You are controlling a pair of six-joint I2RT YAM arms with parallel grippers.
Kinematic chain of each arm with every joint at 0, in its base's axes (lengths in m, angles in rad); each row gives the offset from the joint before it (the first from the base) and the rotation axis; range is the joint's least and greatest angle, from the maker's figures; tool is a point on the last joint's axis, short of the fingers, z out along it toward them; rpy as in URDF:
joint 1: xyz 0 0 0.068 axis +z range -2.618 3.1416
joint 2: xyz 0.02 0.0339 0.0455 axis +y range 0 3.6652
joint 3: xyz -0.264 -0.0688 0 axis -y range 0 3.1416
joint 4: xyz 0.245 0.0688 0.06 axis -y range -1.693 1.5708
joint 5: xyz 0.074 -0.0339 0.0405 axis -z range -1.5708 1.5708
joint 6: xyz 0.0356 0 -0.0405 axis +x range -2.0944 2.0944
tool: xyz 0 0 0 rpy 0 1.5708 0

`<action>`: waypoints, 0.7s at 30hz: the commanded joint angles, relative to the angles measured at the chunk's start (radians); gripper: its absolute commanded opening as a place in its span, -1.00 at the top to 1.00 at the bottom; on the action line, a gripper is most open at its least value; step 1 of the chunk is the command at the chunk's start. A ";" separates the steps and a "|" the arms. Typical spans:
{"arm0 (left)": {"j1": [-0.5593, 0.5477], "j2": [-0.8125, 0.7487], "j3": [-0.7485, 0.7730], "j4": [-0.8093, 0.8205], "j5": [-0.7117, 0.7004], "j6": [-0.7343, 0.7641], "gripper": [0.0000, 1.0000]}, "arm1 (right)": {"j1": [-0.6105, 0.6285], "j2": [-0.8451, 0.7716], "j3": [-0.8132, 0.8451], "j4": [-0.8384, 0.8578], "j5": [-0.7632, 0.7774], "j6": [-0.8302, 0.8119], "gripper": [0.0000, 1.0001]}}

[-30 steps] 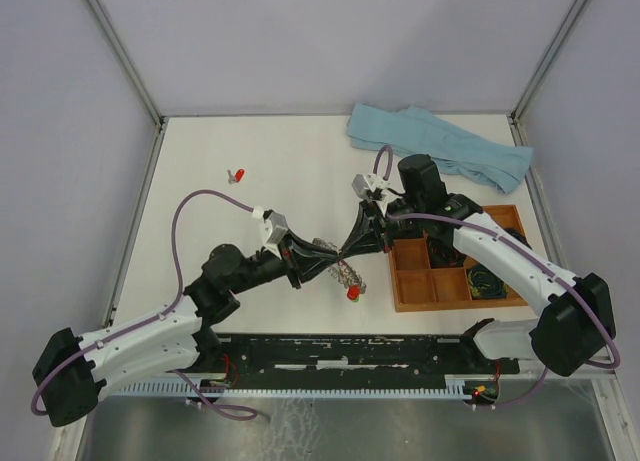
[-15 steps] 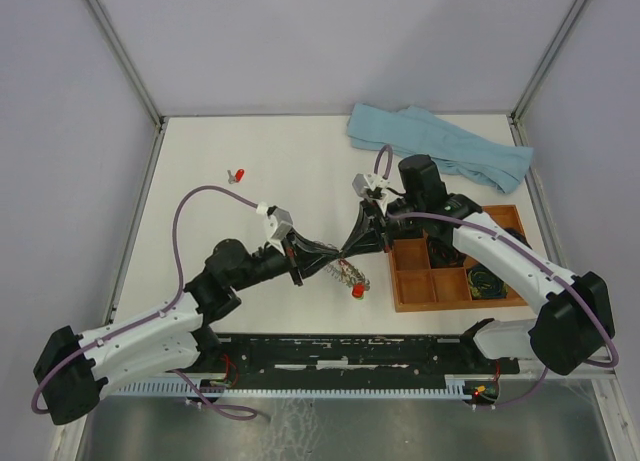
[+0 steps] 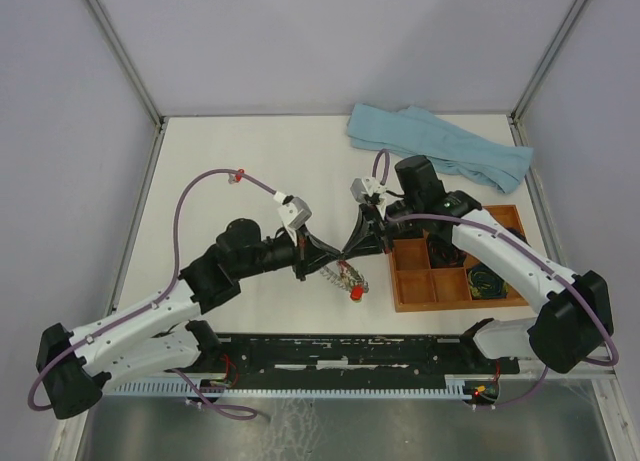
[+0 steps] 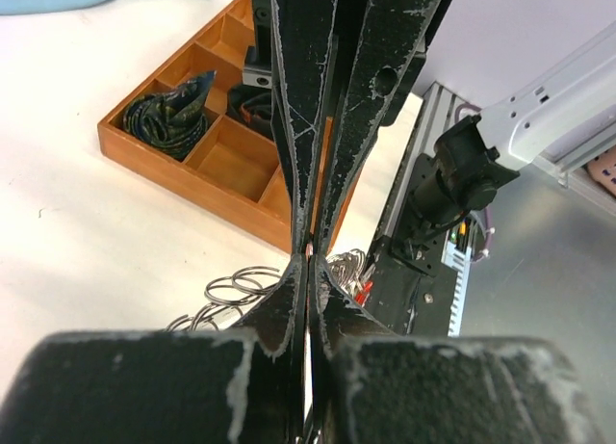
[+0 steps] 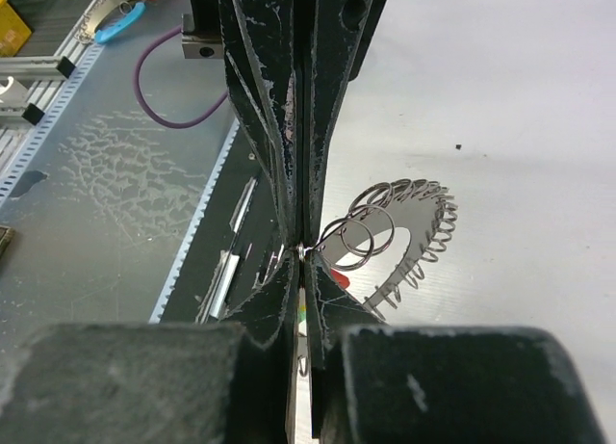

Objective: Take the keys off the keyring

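Above the bench (image 3: 260, 151), between its middle and its near edge and just beside the wooden tray (image 3: 408, 303), the left gripper (image 3: 343, 254) and the right gripper (image 3: 352, 249) meet tip to tip. The keyring (image 3: 336, 273) hangs from that meeting point with a red-headed key (image 3: 355, 292) at its lowest part. In the right wrist view, one small loop of the keyring (image 5: 404, 232) sits exactly where the tips converge. The left gripper (image 4: 308, 263) has its fingers pressed together on the ring's wire. The right gripper (image 5: 300, 268) shows only a thin slit and appears to pinch the same spot.

The step in hand looks like a two-handed hold on one loop, ready to work a key off. The next move probably calls for one gripper to anchor the ring while the other slides or twists the loop along the wire. The tips are crowded, so a slip could drop the ring.

Compared with a second ago, the left arm has swung toward the far edge and its fingers, then apart over the ring, have come together. The keyring, then spread low under that gripper, now dangles in a tighter bunch. The cable (image 3: 200, 196) now crosses the loose red key (image 3: 237, 176) toward the bench's far-left corner. The right arm has barely shifted.
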 commanded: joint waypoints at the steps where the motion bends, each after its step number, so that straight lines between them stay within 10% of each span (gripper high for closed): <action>1: 0.000 0.030 0.129 -0.132 -0.005 0.080 0.94 | 0.013 0.005 0.069 -0.134 0.021 -0.128 0.83; 13: 0.002 0.102 0.299 -0.285 -0.037 0.074 0.92 | 0.024 0.028 0.143 -0.330 0.022 -0.306 0.99; 21: 0.002 -0.133 0.125 -0.058 -0.049 -0.012 0.32 | 0.020 0.026 0.150 -0.465 -0.114 -0.512 0.99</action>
